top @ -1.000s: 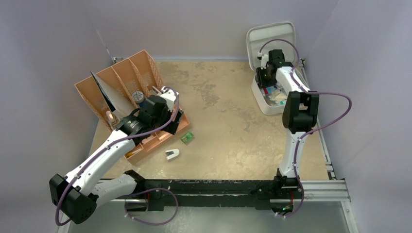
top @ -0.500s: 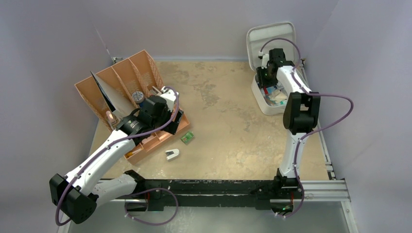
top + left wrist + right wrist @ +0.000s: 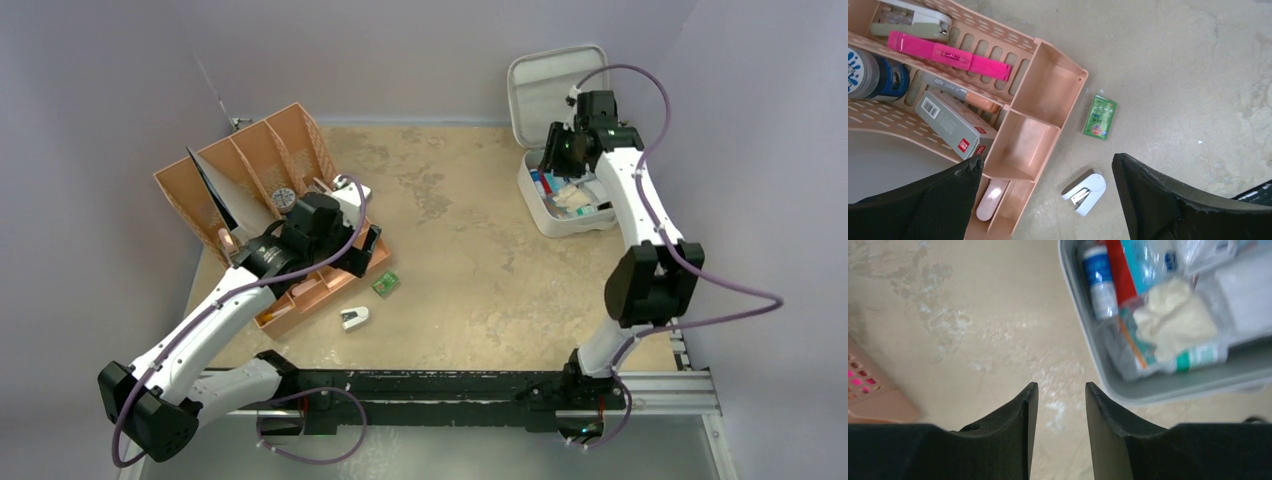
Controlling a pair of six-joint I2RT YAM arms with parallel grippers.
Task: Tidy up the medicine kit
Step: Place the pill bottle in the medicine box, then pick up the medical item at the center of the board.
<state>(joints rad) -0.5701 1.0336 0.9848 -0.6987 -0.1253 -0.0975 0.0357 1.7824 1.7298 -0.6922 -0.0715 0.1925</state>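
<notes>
medicine kit | light grey | lid open, upright | far right | filled

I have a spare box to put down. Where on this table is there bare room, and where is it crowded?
Most room: the bare table between the tan organizer and the medicine kit, reaching to the back wall. Crowded: by the organizer's near corner, where a green packet and small stapler lie, and inside the kit, which is packed.

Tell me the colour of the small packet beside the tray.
The packet is green, seen best in the left wrist view.
</notes>
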